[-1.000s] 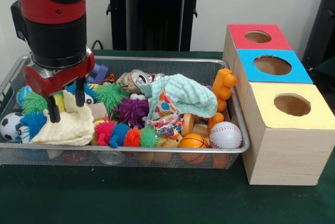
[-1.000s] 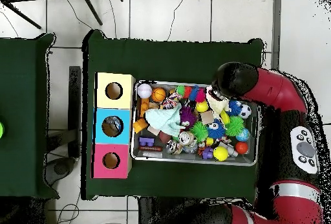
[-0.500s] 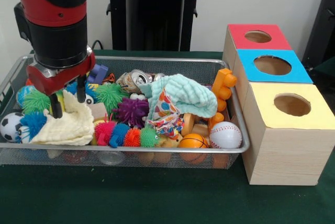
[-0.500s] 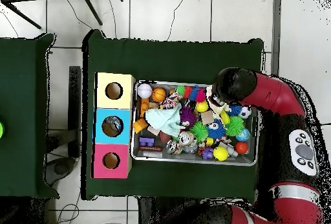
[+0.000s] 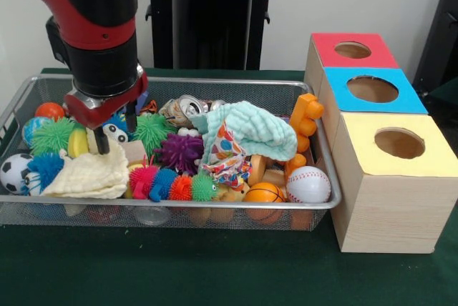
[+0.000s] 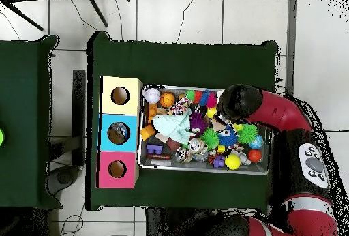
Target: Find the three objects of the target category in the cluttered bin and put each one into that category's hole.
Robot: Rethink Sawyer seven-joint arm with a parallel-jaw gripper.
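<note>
Hand [image 5: 113,132] open, empty, above cream cloth [image 5: 87,176].

Red, blue and yellow boxes [image 5: 372,91]; cream cloth [image 5: 89,177]; mint cloth [image 5: 254,131]; purple spiky ball [image 5: 179,152].

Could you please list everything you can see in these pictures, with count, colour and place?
Wire bin: one, silver mesh, on the green table.
Sorting boxes: three, wooden, right of the bin; lids red, blue, yellow, one round hole each.
Cloths: pale yellow at front left; mint green at centre.
Spiky balls: several; green, purple, and pink, blue, orange, green along the front wall.
Baseball: one, white, front right corner.
Basketball: one, orange, beside the baseball.
Soccer ball: one, black and white, left end.
Crushed cans: at least two, silver, at the back.
Orange block toy: one, at the right wall.
Arm: red and black; tool low over the left side, open or shut unclear.
</note>
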